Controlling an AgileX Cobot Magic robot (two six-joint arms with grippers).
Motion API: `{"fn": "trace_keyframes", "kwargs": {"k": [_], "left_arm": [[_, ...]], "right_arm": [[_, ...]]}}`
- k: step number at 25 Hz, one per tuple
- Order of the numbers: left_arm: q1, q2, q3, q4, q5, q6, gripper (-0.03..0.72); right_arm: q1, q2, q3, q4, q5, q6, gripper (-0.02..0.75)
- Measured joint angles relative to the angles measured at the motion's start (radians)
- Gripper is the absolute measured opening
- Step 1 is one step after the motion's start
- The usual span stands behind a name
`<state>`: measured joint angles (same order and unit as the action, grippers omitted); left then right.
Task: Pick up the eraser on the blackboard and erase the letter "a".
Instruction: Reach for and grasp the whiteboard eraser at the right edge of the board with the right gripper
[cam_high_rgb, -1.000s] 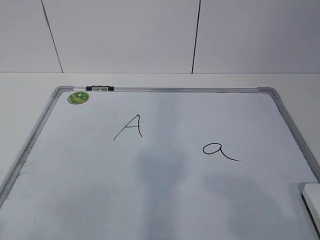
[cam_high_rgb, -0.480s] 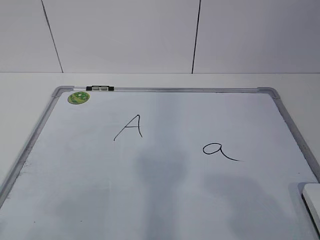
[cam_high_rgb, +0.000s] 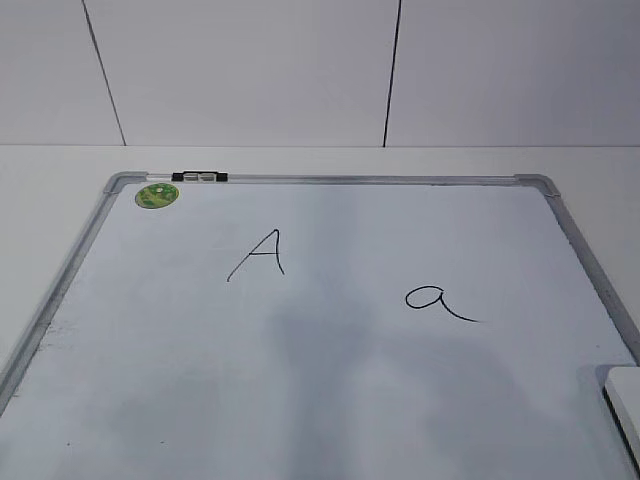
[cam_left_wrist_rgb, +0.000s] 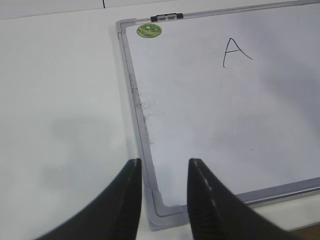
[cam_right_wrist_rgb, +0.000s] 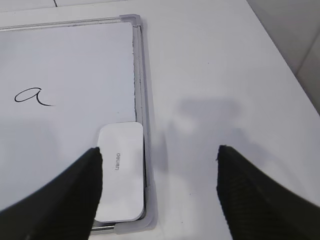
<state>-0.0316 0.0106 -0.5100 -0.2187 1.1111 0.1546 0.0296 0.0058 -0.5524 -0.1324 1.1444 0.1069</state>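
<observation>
The blackboard (cam_high_rgb: 330, 181), a white board in a silver frame, lies flat on the table. The letter "a" (cam_high_rgb: 438, 301) is written on its right half and also shows in the right wrist view (cam_right_wrist_rgb: 31, 96). The white eraser (cam_right_wrist_rgb: 121, 170) lies in the board's near right corner, against the frame, and is cut off at the exterior view's edge (cam_high_rgb: 626, 405). My right gripper (cam_right_wrist_rgb: 158, 152) hangs wide open above that corner, its left finger beside the eraser. My left gripper (cam_left_wrist_rgb: 165, 162) is open and empty over the board's near left corner (cam_left_wrist_rgb: 161, 216).
A capital "A" (cam_high_rgb: 257, 255) is drawn on the board's left half. A round green sticker (cam_high_rgb: 157, 195) and a small clip (cam_high_rgb: 200, 177) sit at the far left corner. White table (cam_right_wrist_rgb: 225, 75) surrounds the board, with a tiled wall (cam_high_rgb: 250, 70) behind.
The soft shadows on the board's near half have shifted slightly. The board, both letters and the eraser have not moved.
</observation>
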Motion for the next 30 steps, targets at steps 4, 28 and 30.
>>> {"fn": "trace_keyframes", "kwargs": {"k": [4,28,30], "left_arm": [[0.0,0.0,0.0,0.0,0.0,0.0,0.235],[0.0,0.0,0.0,0.0,0.0,0.0,0.235],[0.0,0.0,0.0,0.0,0.0,0.0,0.235]], "right_arm": [[0.0,0.132,-0.065,0.002,0.0,0.0,0.571],[-0.001,0.857,-0.235,0.198,0.079,-0.134,0.571],[-0.001,0.895,-0.235,0.201,0.079,-0.137,0.571]]}}
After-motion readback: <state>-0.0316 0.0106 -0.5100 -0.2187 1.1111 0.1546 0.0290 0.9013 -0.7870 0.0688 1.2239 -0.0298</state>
